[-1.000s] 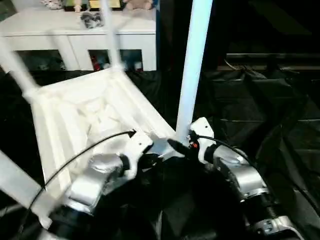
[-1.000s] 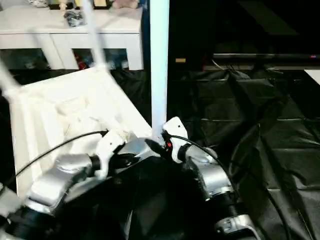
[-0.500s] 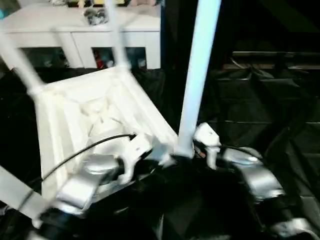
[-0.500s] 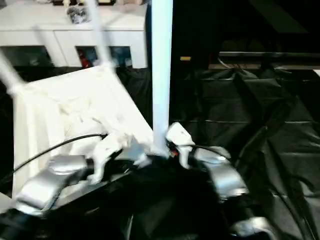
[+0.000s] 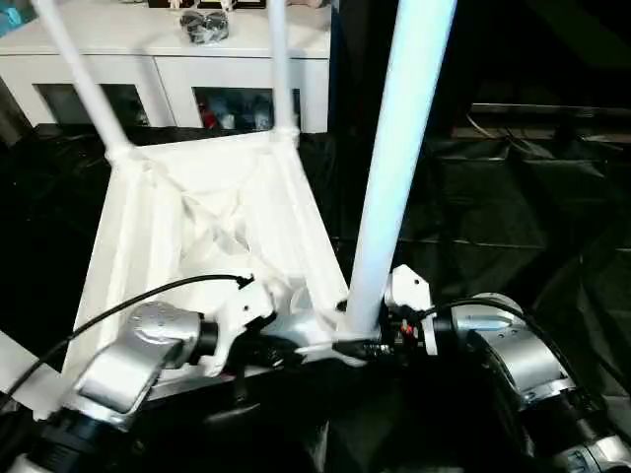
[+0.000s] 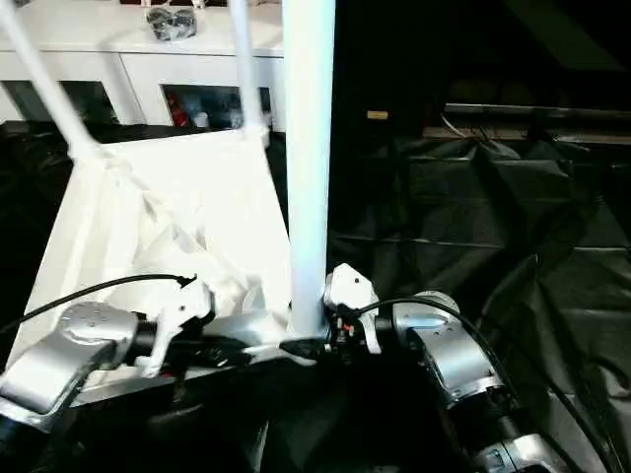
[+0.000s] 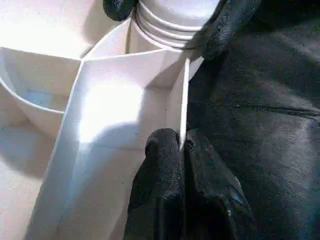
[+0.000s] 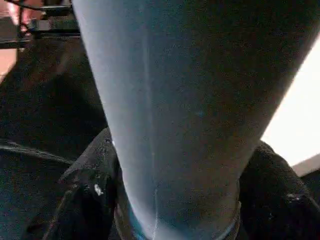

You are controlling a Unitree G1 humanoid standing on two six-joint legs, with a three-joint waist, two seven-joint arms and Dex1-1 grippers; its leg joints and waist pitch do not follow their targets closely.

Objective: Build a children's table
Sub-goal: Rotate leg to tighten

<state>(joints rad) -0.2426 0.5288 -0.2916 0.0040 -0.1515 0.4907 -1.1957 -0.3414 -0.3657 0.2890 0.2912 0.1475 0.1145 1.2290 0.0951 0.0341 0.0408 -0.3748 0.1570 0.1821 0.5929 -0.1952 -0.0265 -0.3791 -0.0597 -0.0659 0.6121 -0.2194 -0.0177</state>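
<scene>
Two pincers work: my left pincer point(image 7: 182, 165) clenches the tabletop point(image 5: 197, 227) rim, my right pincer point(image 8: 175, 200) grasps the leg point(image 5: 394, 168); it may tilt and jam in its socket.

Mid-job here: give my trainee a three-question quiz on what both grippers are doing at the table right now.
1. True or false: the left gripper is shut on a thin wall of the white plastic ribbed tabletop.
2. What stands between the right gripper's black fingers: A) the long white tapered tube leg, B) a cable, C) the white cabinet with glass doors?
3. How many legs already stand at the tabletop's far corners?

Key: 1 true; 2 A; 3 two.
</scene>
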